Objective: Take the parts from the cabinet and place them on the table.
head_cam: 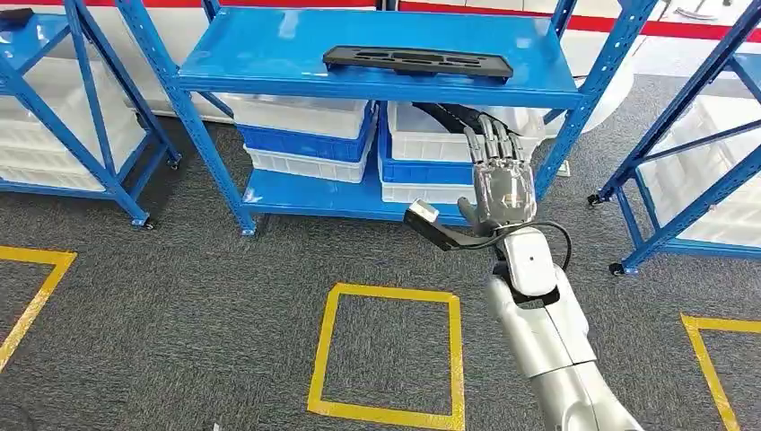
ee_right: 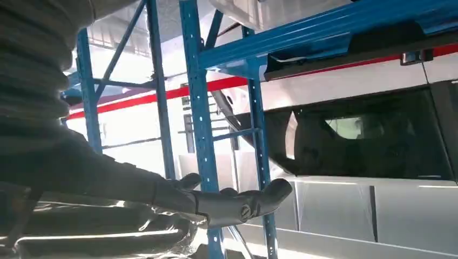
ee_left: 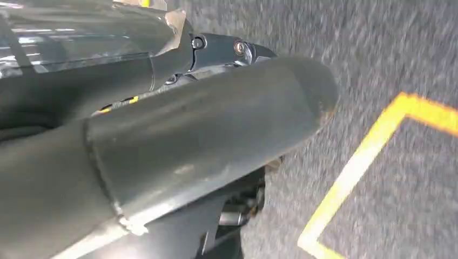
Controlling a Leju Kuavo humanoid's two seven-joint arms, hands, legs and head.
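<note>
Nothing is collected yet: my right robot hand (head_cam: 499, 184) reaches out spread and empty below the shelf (head_cam: 269, 54) where the black part (head_cam: 417, 62) lies.

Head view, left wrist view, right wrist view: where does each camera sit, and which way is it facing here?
Head view: high on the body, facing forward and down at the blue metal shelving rack, a flat black plastic part on its shelf, and the raised right hand.
Left wrist view: behind the left hand, aimed at grey carpet with yellow floor tape.
Right wrist view: behind the right hand, looking up past the rack.
Shared: head and right wrist views both show the rack and right hand.
</note>
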